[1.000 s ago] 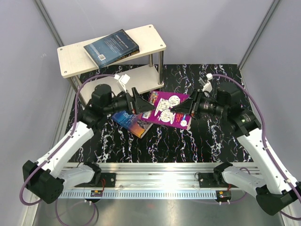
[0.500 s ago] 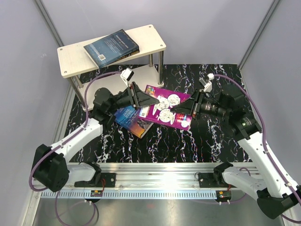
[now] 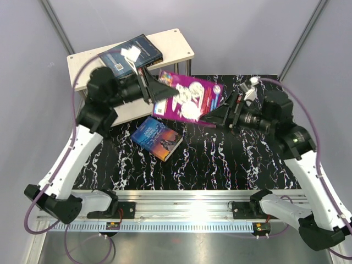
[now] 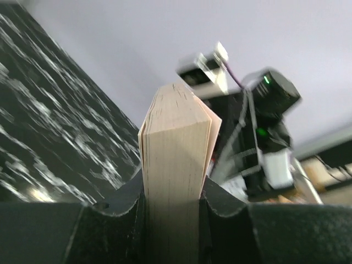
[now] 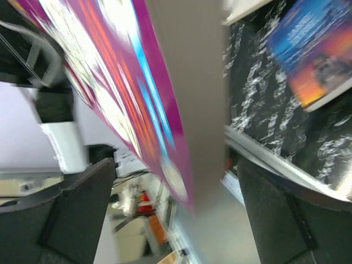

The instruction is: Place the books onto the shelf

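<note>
Left gripper [image 3: 159, 92]: closed on the purple book [image 3: 190, 99], pinching its left edge. In the left wrist view both fingers [image 4: 118, 212] press flat against the pale page block [image 4: 176, 165], with no gap on either side.

Purple book: off the table [image 3: 231, 159], held in the air over its far middle part, just in front of the shelf [image 3: 176, 44]. Cover faces up and is tilted, with the far-left corner nearest the shelf's top board.

Right gripper [image 3: 212, 116]: jaws wide apart at the book's near-right edge. In the right wrist view the book's grey edge [image 5: 192, 82] runs between the two dark fingers [image 5: 77, 209] with space on both sides (no contact visible, though that view is blurred).

Shelf: stands at the table's far-left corner. A dark blue-covered book [image 3: 132, 55] lies flat and skewed on its top board, partly hidden by the left wrist. The lower board is mostly hidden behind the left arm.

Blue book [image 3: 157, 137]: flat on the table, left of centre, cover up, turned at an angle to the table's edges, well apart from both grippers. It also shows at the top right of the right wrist view [image 5: 313, 55].
</note>
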`<state>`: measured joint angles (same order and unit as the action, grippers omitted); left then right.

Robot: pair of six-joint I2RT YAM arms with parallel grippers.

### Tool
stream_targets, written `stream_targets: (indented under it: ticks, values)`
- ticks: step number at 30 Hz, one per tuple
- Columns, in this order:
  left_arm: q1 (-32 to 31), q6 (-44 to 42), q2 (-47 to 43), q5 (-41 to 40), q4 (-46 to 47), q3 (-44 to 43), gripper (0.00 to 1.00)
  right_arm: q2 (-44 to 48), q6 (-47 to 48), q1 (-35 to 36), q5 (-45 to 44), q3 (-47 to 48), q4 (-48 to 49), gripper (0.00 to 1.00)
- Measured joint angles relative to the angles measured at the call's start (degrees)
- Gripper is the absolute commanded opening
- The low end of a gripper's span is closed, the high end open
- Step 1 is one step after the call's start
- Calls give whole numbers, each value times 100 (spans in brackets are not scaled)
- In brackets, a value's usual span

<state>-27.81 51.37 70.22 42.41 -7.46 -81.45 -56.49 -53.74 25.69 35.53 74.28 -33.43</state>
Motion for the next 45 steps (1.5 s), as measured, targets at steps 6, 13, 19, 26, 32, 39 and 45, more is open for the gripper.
stream_targets:
  ticks: [6, 13, 19, 26, 32, 39, 45]
  values:
    - [1056, -605, 710, -474, -1119, -1991, 0, -337, 1156, -79, -1158, 2498, -1740, 100]
    - [2214, -505, 1572, -946, -1368, -2942, 0, 57, 1762, -92, -1652, 3344, -2514, 100]
    - [2935, -33, 2177, -1082, -1029, -2959, 0, 564, 1480, -94, -1641, 2020, -2726, 100]
    - [3309, 166, 2717, -1123, -1056, -3206, 0, 540, 1491, -94, -1672, 1882, -3064, 100]
    - [3331, 131, 2717, -1126, -1137, -3287, 7, 525, 1526, -94, -1687, 1878, -3095, 100]
    - [3407, -168, 2826, -1224, -1735, -3519, 99, 369, 1635, -94, -1685, 1860, -3091, 99]
    - [3467, -623, 3130, -1606, -2750, -4225, 99, 295, 1692, -94, -1683, 1834, -3082, 100]
